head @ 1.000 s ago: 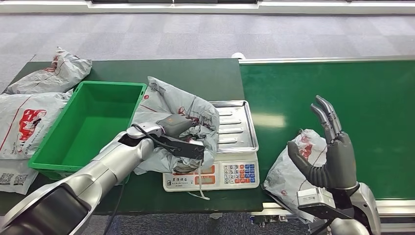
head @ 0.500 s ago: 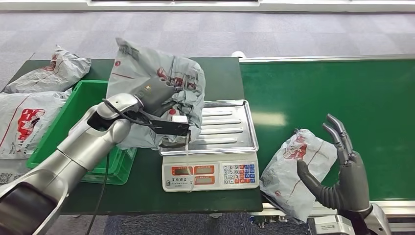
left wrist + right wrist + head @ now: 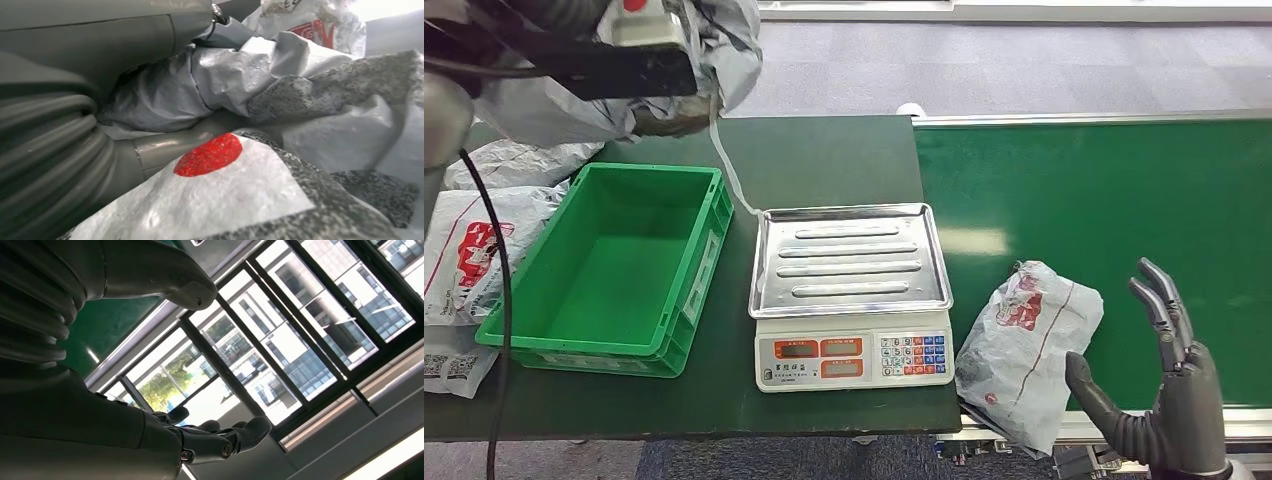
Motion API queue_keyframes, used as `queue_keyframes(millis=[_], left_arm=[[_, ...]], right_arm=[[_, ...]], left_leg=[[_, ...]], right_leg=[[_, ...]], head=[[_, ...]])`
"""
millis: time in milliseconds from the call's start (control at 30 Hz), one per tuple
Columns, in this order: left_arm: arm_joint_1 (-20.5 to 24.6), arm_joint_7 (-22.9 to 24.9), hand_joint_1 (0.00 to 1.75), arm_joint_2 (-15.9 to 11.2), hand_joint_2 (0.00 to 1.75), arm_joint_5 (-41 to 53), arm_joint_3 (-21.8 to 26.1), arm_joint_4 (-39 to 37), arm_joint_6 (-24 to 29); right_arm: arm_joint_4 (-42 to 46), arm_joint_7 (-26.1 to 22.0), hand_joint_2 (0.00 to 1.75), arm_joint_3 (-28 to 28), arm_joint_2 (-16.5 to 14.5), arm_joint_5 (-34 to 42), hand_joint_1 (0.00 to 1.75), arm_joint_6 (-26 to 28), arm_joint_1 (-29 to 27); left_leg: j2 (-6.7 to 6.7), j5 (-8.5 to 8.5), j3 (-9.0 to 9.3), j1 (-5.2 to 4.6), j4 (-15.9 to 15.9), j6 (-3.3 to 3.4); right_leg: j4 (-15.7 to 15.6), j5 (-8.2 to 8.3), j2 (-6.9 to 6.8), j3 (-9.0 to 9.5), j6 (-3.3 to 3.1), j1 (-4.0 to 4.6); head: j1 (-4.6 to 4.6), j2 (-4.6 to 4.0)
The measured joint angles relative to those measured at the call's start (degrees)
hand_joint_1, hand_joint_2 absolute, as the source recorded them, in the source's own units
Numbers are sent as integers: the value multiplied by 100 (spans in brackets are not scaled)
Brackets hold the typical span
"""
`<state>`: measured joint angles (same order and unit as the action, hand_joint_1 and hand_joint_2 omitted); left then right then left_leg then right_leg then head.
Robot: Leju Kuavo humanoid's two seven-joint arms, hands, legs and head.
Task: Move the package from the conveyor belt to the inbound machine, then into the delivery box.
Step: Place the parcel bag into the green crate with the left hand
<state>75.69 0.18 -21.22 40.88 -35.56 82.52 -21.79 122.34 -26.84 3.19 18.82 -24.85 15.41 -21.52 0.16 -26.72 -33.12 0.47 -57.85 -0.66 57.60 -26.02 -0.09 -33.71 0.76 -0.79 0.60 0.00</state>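
High at the far left of the head view, my left hand grips a crumpled grey package, held above the far end of the green delivery box. A white strip dangles from the package. In the left wrist view the package presses against my thumb. The scale, the inbound machine, has a bare steel tray. Another grey package lies at the near edge of the conveyor belt. My right hand stands open beside it, holding nothing, fingers spread.
Three more grey packages lie on the dark green table left of the box. The box is hollow inside. The belt's metal rail runs along the far side.
My left arm has swung up and left, carrying the package from over the scale to high above the box's far end. My right hand has dropped lower toward the frame's bottom.
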Motion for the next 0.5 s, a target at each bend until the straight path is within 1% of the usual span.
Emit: queue_keyframes(millis=[67,133,200,267,333,433,500], left_arm=[[150,40,175,-130,175,-65,62,105,-14],[163,30,175,-274,175,-145,83,154,-18],[58,-43,175,-476,175,-229,85,149,-47],[-218,-212,175,-768,175,-178,88,68,51],[-808,-574,175,-1180,175,-65,126,-123,483],[-2202,-1163,175,-1823,175,-14,348,-499,1310],[-3125,-1343,175,-2134,175,-41,548,-707,1700]], right_arm=[[1,-9,175,1,-1,-9,0,22,-56],[1,-3,175,10,-1,32,0,10,-77],[1,10,175,37,-1,109,0,-30,-83],[1,20,175,75,-4,143,0,-102,-82],[3,6,175,117,-51,72,0,-175,-106],[54,-67,175,160,-190,-69,0,-167,-311],[113,-120,175,186,-248,-90,0,-122,-493]], left_leg=[[0,-1,1,0,1,1],[1,0,3,-1,2,1],[8,0,10,-1,5,1],[20,-1,24,-3,11,0],[39,-2,64,-16,30,-2],[77,-8,125,-40,63,-14],[92,-10,123,-34,67,-25]], right_leg=[[0,-1,0,2,0,-1],[0,-1,0,4,0,-1],[0,-1,4,9,0,-3],[0,0,12,18,-1,-5],[0,-2,30,40,-4,-16],[1,-13,69,63,-20,-32],[1,-18,88,51,-29,-26]], head=[[-1,0],[-1,0],[-1,0],[-2,0],[-3,0],[2,0],[4,0]])
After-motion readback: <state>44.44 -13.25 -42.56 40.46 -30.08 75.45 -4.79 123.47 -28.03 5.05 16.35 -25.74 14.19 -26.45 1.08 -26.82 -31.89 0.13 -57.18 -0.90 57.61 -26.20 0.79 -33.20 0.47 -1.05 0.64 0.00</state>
